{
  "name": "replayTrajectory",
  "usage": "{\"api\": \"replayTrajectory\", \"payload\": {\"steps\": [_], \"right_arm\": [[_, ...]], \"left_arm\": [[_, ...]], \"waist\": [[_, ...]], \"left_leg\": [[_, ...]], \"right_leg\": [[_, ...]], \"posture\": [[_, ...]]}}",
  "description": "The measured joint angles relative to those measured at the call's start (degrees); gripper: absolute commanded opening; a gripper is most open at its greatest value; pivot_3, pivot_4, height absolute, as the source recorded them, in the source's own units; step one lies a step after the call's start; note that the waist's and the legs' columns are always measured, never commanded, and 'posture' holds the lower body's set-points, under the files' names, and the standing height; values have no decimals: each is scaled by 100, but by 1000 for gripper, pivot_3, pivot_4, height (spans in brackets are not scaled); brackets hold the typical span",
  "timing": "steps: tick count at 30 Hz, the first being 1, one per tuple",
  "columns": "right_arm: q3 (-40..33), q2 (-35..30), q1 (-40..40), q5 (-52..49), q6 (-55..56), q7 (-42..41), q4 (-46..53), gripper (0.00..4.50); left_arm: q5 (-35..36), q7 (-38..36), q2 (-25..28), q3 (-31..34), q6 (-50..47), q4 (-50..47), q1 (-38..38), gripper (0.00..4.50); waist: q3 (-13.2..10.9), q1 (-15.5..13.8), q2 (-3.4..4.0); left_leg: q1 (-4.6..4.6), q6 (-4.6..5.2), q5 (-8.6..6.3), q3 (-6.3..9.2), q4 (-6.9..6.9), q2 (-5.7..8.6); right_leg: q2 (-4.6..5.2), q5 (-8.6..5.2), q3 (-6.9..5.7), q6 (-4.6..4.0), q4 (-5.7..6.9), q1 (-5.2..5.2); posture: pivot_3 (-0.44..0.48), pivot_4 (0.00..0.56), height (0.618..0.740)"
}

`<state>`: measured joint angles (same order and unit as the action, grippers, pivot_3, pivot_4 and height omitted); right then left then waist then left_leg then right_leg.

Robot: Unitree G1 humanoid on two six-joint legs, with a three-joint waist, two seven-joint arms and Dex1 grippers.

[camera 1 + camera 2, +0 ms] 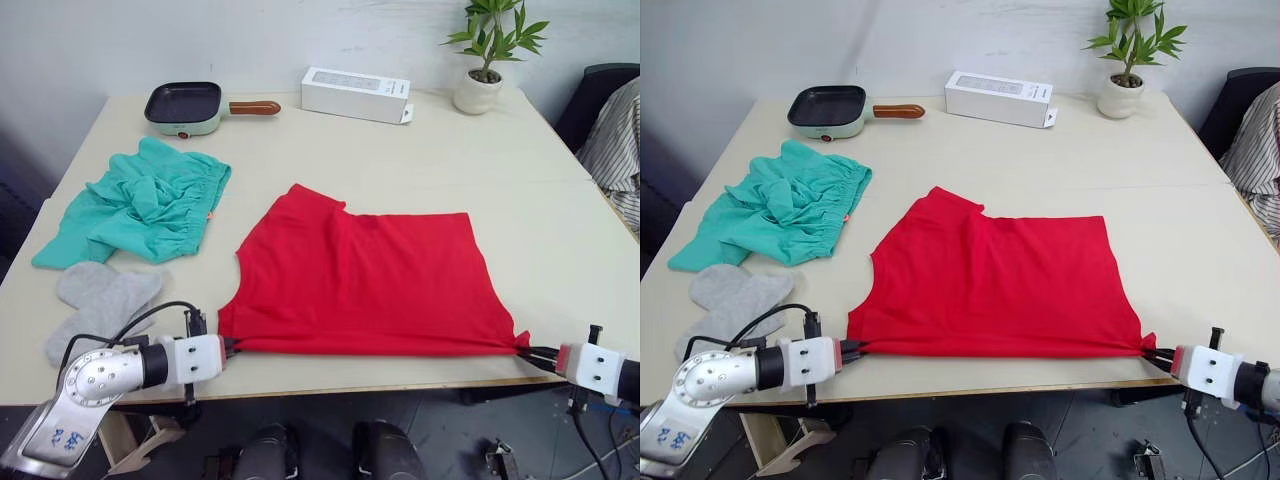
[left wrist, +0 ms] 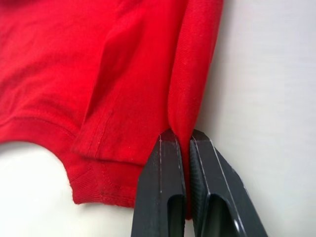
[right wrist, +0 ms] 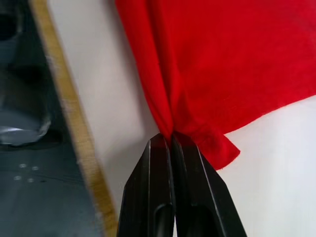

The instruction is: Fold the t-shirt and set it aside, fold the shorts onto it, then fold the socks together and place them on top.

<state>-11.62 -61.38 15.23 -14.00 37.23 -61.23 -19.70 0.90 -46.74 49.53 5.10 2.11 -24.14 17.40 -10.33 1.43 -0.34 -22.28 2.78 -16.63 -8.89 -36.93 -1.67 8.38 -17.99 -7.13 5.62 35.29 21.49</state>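
Nearest the table's (image 1: 560, 240) front edge, the left gripper (image 1: 230, 346) was clamped on the near left corner of the t-shirt (image 1: 370, 275), and the right gripper (image 1: 527, 350) pinched its near right corner, cloth bunched between its fingers (image 3: 158, 197). The t-shirt lay folded flat between them (its near edge pulled straight along the table edge). Left of it rested the socks (image 1: 100, 300), one overlapping the other, and just behind them the shorts (image 1: 145, 205), crumpled. Along the far side stood a small green pan (image 1: 185, 108), nothing visible inside it, a white box (image 1: 355, 94), and a potted plant (image 1: 485, 55) in a white pot.
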Motion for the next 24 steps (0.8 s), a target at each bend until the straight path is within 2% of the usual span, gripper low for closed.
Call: {"api": "replayTrajectory", "payload": {"steps": [6,13,14,17,20,24], "right_arm": [[-18,-35,-4,-183,-110,-459,-18,0],[-19,-33,-61,-230,-316,-679,28,0],[-19,-29,-55,-286,-443,-693,79,457],[-63,-16,30,-459,-795,-745,200,1338],[-259,-53,390,-612,-1161,-965,430,2375],[-795,-239,894,-785,-1625,-1338,621,3860]], "left_arm": [[31,13,-55,352,-494,-887,1005,14],[-107,102,-159,463,-634,-1050,1172,14],[-95,101,-178,482,-680,-1072,1166,567],[73,9,-181,695,-860,-1105,1208,1412],[357,-325,-71,1196,-979,-1140,1458,2367],[1416,-1070,62,2241,-1501,-1159,1633,3702]], "waist": [[-2,-1,-3],[-2,-3,-3],[-2,-4,-4],[-2,-1,-3],[-2,-12,-3],[-6,-72,3]], "left_leg": [[-4,0,0,0,1,-1],[-6,-1,0,0,14,-2],[-7,-1,0,0,15,-2],[-9,-1,0,0,19,-2],[-12,-2,0,0,36,-2],[-14,-2,0,0,40,-2]], "right_leg": [[-1,-8,0,-14,-15,3],[-2,-11,-1,-20,-30,6],[-2,-11,-1,-20,-31,7],[-2,-11,-2,-20,-33,9],[-2,-13,-7,-23,-42,14],[-2,-13,-14,-24,-54,15]], "posture": [[0,150,740],[0,150,740],[0,150,740],[0,150,740],[0,150,740],[0,150,740]]}}
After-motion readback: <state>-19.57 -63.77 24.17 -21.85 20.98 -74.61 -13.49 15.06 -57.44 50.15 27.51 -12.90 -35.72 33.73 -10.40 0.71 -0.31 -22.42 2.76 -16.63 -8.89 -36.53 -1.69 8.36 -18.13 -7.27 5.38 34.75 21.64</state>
